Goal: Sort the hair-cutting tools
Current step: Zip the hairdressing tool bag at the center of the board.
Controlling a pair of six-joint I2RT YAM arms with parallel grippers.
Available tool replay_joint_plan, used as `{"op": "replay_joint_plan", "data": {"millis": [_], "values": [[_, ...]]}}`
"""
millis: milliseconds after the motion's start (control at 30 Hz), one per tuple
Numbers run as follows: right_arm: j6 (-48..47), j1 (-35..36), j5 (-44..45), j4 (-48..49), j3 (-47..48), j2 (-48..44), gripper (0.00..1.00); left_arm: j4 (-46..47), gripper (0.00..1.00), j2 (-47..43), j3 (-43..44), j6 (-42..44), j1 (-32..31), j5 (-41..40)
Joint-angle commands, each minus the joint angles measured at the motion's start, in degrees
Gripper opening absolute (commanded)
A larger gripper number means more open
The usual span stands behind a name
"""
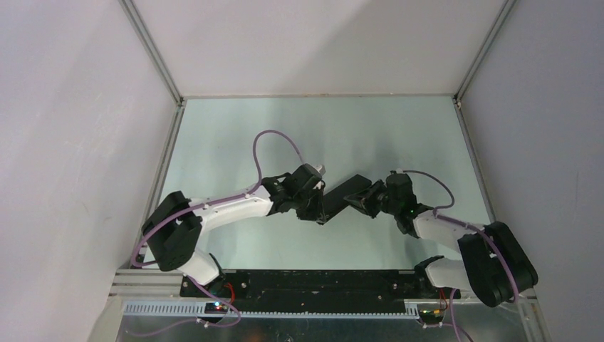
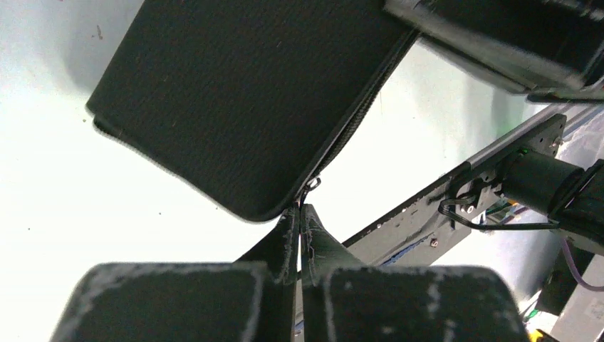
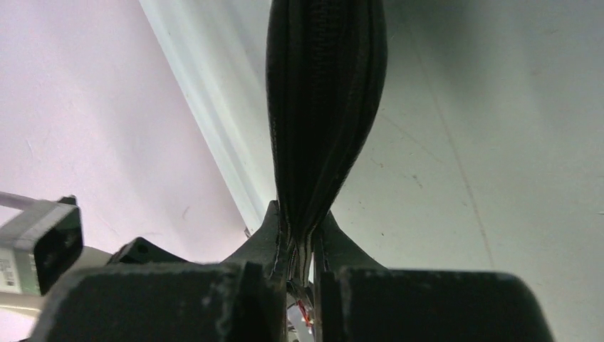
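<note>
A black rectangular zip case [image 1: 345, 194] hangs over the table's middle, held between both arms. My left gripper [image 1: 319, 205] is shut at the case's near-left corner, and its fingertips [image 2: 290, 222] pinch the small metal zip pull [image 2: 311, 184]. My right gripper [image 1: 372, 198] is shut on the case's right-hand long side. In the right wrist view the case's zipped edge [image 3: 324, 107] runs straight up from between the jaws of that gripper [image 3: 303, 228]. The case [image 2: 242, 92] fills the upper left wrist view. The hair-cutting tools are out of view.
White walls close in the pale green table [image 1: 320, 128] on the left, back and right, with metal rails [image 1: 169, 153] along the edges. A black base bar [image 1: 313, 281] runs across the near edge between the arm mounts.
</note>
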Motion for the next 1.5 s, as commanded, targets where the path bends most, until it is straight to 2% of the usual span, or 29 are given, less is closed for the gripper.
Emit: {"op": "replay_joint_plan", "data": {"millis": [0,333,600,933,1100,1300,1467], "values": [[-2.85,-5.39,-4.08,-3.15,0.1,-5.32,0.0,-4.41,0.0,-1.9,-0.2,4.35,0.19,-3.63],[-5.4,-14.58,-16.53,-3.11,0.18,-8.32,0.0,-5.39,0.0,-5.17,-4.73,6.56,2.09,-7.15],[-6.21,-17.3,-26.06,-1.62,0.41,-9.73,0.0,-5.72,0.0,-7.78,-7.74,8.12,4.3,-12.05],[-7.58,-17.74,-35.91,-0.02,1.24,-8.2,0.0,-3.55,0.0,-12.57,-10.69,10.6,4.86,-15.94],[-5.53,-15.64,-38.78,4.59,2.13,-7.71,0.0,-2.09,0.0,-12.31,-10.88,9.82,4.86,-17.17],[-5.14,-11.4,-43.76,7.77,4.56,-4.62,0.0,-5.58,0.0,-13.76,-10.53,6.22,5.76,-26.17],[-8.71,-11.92,-45.15,3.86,4.72,-5.08,0.0,-12.13,0.0,-17.34,-12.23,2.67,9.79,-34.2]]}}
